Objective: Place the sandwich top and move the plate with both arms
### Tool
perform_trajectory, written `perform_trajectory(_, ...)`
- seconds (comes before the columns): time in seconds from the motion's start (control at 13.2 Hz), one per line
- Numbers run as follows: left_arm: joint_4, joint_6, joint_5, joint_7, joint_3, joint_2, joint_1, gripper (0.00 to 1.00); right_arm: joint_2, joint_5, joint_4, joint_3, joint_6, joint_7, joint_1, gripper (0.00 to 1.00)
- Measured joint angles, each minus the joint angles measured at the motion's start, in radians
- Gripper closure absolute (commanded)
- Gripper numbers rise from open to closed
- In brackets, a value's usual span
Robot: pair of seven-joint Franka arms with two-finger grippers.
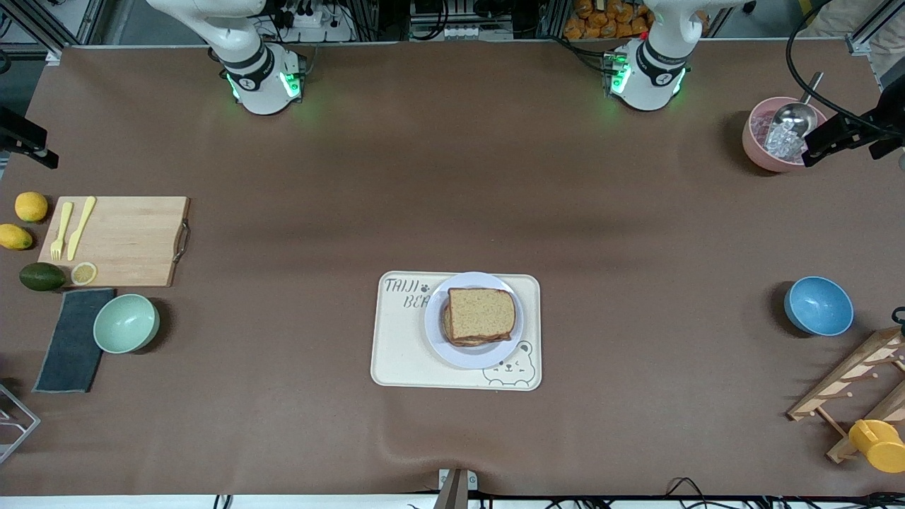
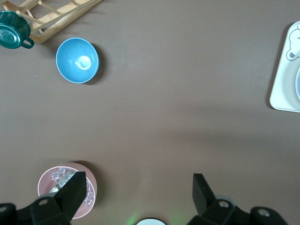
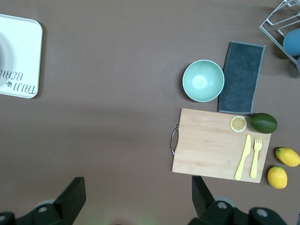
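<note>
The sandwich top (image 1: 481, 313), a light-brown bread slice with a darker crust, lies on the rest of the sandwich on the pale round plate (image 1: 466, 358). The plate sits on the cream bear-print tray (image 1: 399, 353) at the middle of the table. Both arms are drawn back high above their bases, with their hands at the side edges of the front view. In the left wrist view my left gripper (image 2: 139, 183) is open and empty over bare table, with the tray's corner (image 2: 286, 84) far off. My right gripper (image 3: 138, 185) is likewise open and empty over bare table.
At the left arm's end are a pink bowl with ice and a scoop (image 1: 781, 134), a blue bowl (image 1: 818, 305), a wooden rack (image 1: 855, 382) and a yellow cup (image 1: 879, 444). At the right arm's end are a cutting board (image 1: 120, 240), a green bowl (image 1: 126, 323) and a dark cloth (image 1: 71, 339).
</note>
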Motion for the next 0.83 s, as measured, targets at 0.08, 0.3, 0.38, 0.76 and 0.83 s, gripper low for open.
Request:
perform_trajectory(0.08, 0.005, 0.0, 0.0, 0.0, -0.004, 0.005, -0.004, 0.0, 0.0, 0.0, 0.0, 0.0, 0.0, 0.0, 0.0, 0.0)
perform_trajectory(0.3, 0.011, 0.0, 0.0, -0.002, -0.023, 0.017, -0.01, 0.0, 0.0, 0.0, 0.0, 0.0, 0.0, 0.0, 0.0, 0.0)
perform_trajectory(0.38, 0.012, 0.0, 0.0, -0.002, -0.024, 0.019, -0.01, 0.0, 0.0, 0.0, 0.0, 0.0, 0.0, 0.0, 0.0, 0.0)
perform_trajectory(0.76, 0.013, 0.0, -0.001, -0.002, -0.026, 0.02, -0.01, 0.0, 0.0, 0.0, 0.0, 0.0, 0.0, 0.0, 0.0, 0.0)
perform_trajectory(0.83, 0.013, 0.0, -0.002, -0.002, -0.029, 0.02, -0.01, 0.0, 0.0, 0.0, 0.0, 0.0, 0.0, 0.0, 0.0, 0.0)
